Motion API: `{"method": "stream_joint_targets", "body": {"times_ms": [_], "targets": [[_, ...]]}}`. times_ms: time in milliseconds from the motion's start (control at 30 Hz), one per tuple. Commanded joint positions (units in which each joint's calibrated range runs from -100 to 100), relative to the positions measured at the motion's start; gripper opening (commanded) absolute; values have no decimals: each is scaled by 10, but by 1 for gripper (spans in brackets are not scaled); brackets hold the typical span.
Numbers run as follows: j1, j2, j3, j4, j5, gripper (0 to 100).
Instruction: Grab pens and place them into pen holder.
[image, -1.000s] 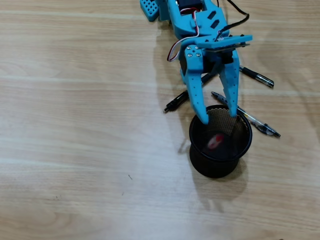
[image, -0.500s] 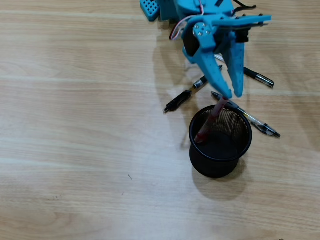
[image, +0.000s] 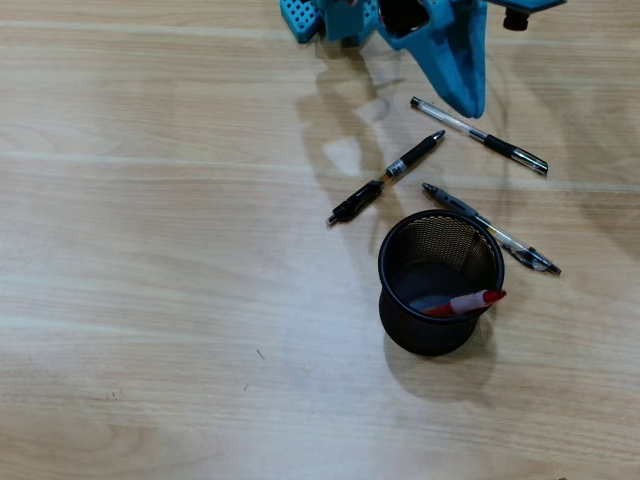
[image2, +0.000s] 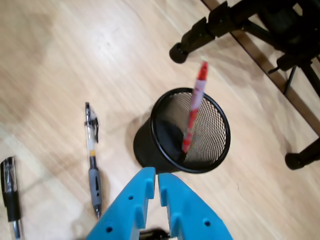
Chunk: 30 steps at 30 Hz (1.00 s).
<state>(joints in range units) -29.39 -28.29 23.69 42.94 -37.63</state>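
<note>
The red pen (image: 463, 302) stood tilted inside the black mesh holder (image: 400, 305), its tip over the rim. The blue gripper (image2: 153, 181) hung above, fingers nearly together, apparently holding nothing. Three pens (image: 385, 178) lay on the table (image: 150, 250) beside the holder.

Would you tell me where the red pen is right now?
The red pen stands inside the black mesh pen holder, leaning on its right rim in the overhead view, just below the clear pen on the table.

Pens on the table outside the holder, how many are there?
3, all in the overhead view: a clear pen top right, a black pen left of it, another clear pen beside the pen holder. The red pen is inside.
</note>
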Motion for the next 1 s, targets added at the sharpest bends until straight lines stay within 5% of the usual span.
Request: {"method": "stream_joint_targets", "body": {"times_ms": [0, 467, 967], "targets": [[-27, -27, -17, 45, 3, 2], [-243, 56, -9, 170, -43, 2], [-240, 166, -69, 202, -86, 3]]}}
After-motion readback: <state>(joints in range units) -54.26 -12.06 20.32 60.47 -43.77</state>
